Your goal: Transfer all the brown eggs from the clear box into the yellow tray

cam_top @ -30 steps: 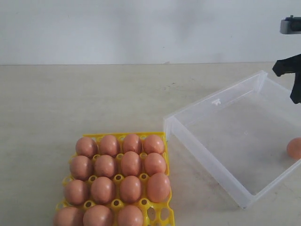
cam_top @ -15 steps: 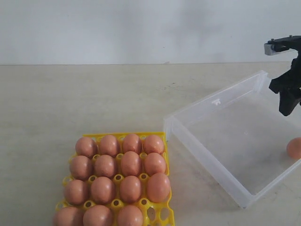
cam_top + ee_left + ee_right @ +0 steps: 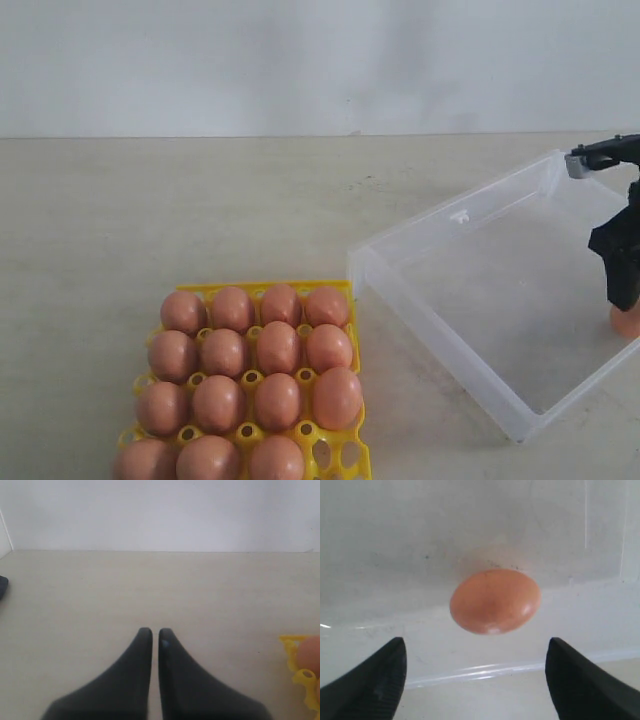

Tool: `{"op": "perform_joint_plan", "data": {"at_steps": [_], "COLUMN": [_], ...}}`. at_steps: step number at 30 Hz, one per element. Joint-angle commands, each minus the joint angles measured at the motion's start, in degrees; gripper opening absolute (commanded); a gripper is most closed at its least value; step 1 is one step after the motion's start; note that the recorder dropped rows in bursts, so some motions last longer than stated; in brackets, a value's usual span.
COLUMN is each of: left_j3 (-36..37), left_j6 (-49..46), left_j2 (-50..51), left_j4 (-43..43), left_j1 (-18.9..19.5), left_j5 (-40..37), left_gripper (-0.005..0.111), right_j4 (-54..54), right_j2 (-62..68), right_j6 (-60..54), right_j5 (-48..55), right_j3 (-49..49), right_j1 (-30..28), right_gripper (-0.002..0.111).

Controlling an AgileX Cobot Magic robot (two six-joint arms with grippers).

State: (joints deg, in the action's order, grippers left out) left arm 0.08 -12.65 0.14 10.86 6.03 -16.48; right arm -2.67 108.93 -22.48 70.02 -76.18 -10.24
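**Desk:** How far along is the job judged to be?

**Photog:** Nearly done. Fifteen brown eggs are counted in the yellow tray, which is set near left on the table. The tray's near edge is cut off by the frame, so the count is approx. The corner cup, at the tray's near right, is seen w/o an egg.

**Desk:** And what is shown in the clear box?

**Photog:** One egg only. The last egg is seen lying on its side on the box floor, close to a wall, at the right edge of the ext. view. No other egg is seen in the clear box, which is placed just right of the tray.

**Desk:** Grippers?

**Photog:** The right gripper is held low over the last egg. Its fingers are spread wide, one to each side, and the shell is not touched. The left gripper is not caught by the ext. view. Per its wrist cam it is held over bare table near the tray, w/ fingers drawn almost together and nothing between them.

**Desk:** What is left to do?

**Photog:** One grasp, one carry leftward and one placement, most likely into the corner cup, are judged to be left.
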Motion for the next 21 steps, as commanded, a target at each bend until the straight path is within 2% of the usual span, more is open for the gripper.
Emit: {"op": "perform_joint_plan", "data": {"at_steps": [1,15,21], "left_j3": [-0.08,-0.08,-0.08], "left_j6": [-0.41,-0.41,-0.41], "left_j2": [-0.14,-0.14,-0.14], "left_j4": [0.29,0.29,0.29], "left_j1": [0.14,0.14,0.14], "left_j5": [0.22,0.22,0.22], "left_gripper": [0.004,0.004,0.004], "right_j4": [-1.88,-2.15,-1.93], "right_j2": [0.02,7.67,7.79], "right_j6": [-0.16,1.50,1.55], "right_j5": [-0.64,-5.72,-11.95], "right_j3": [1.24,1.24,1.24], "right_j1": [0.09,0.09,0.09], "right_gripper": [0.067,0.067,0.067]}}
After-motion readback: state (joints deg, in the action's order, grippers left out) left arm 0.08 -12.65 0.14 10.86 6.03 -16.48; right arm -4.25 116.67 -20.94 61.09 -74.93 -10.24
